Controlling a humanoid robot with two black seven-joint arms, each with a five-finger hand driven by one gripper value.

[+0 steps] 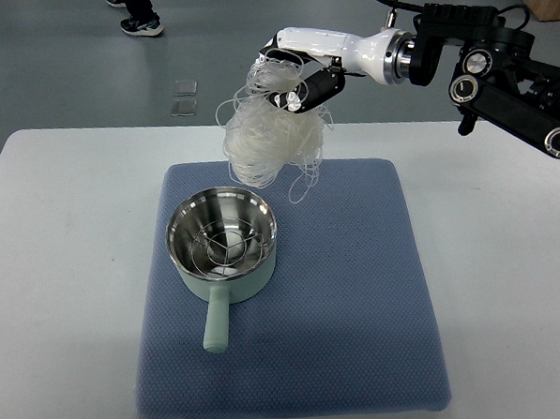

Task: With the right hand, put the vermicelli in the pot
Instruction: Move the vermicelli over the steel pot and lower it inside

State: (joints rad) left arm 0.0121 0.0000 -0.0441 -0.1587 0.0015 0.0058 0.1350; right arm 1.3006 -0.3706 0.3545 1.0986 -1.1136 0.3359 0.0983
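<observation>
The right hand (301, 79) grips a bundle of white vermicelli (265, 138) in its fingers. The bundle hangs in the air, above the far rim of the pot (222, 239) on the blue mat (350, 298).

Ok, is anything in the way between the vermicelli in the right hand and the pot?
Nothing visible is. The right hand holds the vermicelli in the air, just beyond the pot. The pot is uncovered; only a wire rack sits inside it. The blue mat around it is bare.
</observation>
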